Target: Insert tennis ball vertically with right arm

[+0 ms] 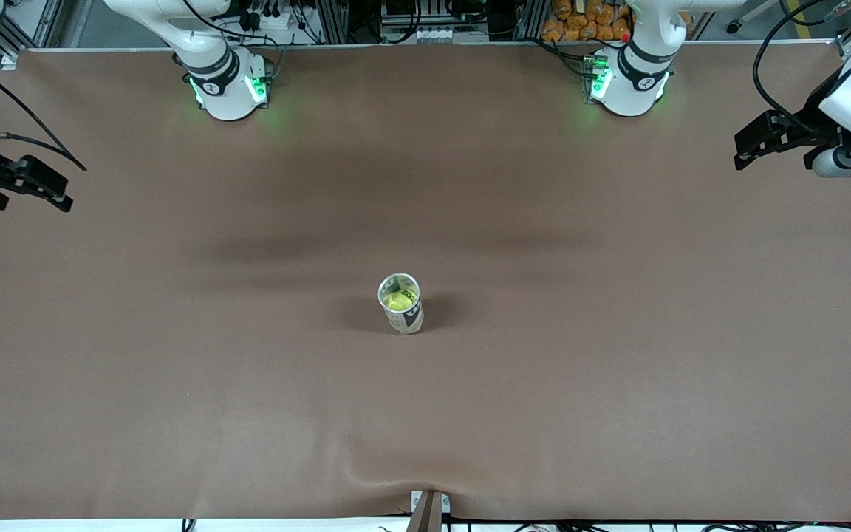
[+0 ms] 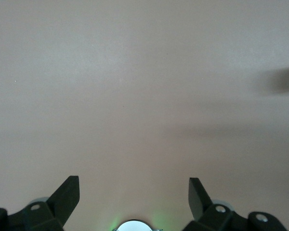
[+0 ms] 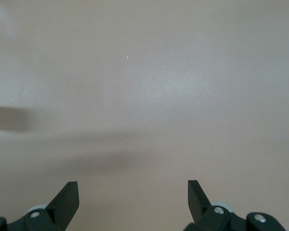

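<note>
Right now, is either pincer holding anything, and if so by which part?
Nothing is held. The right pincer and the left pincer both stand open over bare table at its ends. The tennis ball sits in the upright can mid-table.

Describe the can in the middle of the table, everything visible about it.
The can is a short cylindrical tube with a silvery rim and a pale label bearing dark patches. It stands upright on the brown table, lid off, mouth facing up. A yellow-green tennis ball sits inside it, below the rim. Nothing else touches it; both arms are off at the table's ends.
</note>
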You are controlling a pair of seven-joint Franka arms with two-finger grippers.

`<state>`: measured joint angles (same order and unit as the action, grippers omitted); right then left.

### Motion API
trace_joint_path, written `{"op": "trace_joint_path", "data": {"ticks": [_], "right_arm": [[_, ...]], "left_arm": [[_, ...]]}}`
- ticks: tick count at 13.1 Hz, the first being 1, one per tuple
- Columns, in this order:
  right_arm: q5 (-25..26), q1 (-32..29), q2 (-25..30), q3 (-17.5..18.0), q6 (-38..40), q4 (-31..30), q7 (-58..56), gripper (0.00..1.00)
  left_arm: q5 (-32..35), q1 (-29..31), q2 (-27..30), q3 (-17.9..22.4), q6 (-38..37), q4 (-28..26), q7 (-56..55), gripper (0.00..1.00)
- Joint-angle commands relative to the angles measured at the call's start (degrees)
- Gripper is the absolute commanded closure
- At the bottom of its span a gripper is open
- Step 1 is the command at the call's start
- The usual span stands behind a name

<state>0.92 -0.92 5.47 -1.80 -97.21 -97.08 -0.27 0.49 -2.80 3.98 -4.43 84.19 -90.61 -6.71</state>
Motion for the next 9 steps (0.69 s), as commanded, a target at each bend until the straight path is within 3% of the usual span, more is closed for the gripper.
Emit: {"op": "trace_joint_path", "data": {"ticks": [1, 9], "right_arm": [[-1.01, -1.45, 0.07, 0.57, 4.82, 6.1, 0.45, 0.0], [-0.92, -1.63, 0.24, 0.66, 7.21, 8.14, 0.45, 0.0]], "left_arm": [[-0.49, 0.42, -0.55, -0.32, -0.26, 1.23, 1.0, 0.0], [-0.58, 0.69, -0.64, -0.23, -0.26, 1.58, 1.0, 0.0]]}}
